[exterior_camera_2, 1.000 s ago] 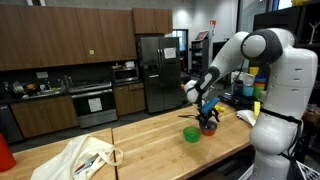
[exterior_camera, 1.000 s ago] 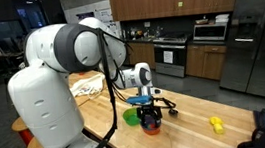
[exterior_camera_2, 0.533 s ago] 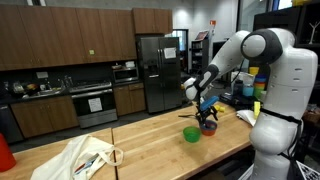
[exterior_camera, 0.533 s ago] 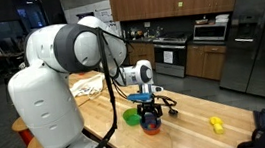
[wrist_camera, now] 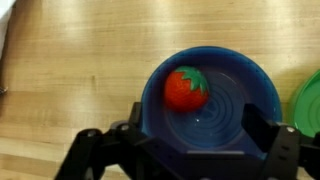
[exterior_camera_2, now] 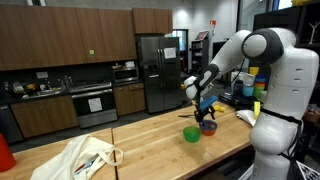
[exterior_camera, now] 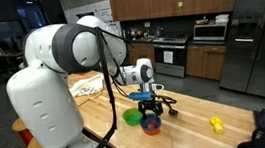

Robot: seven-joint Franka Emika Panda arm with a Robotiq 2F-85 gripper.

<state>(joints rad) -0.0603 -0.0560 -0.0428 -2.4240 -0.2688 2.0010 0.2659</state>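
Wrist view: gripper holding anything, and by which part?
Nothing is held. The gripper is open over the blue bowl; the toy strawberry lies loose inside it.

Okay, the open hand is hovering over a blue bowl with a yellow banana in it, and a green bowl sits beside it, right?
Not quite: the wrist view shows a red strawberry with a green top in the blue bowl, not a yellow banana. The rest holds: the open hand hovers over that bowl, and a green bowl sits beside it.
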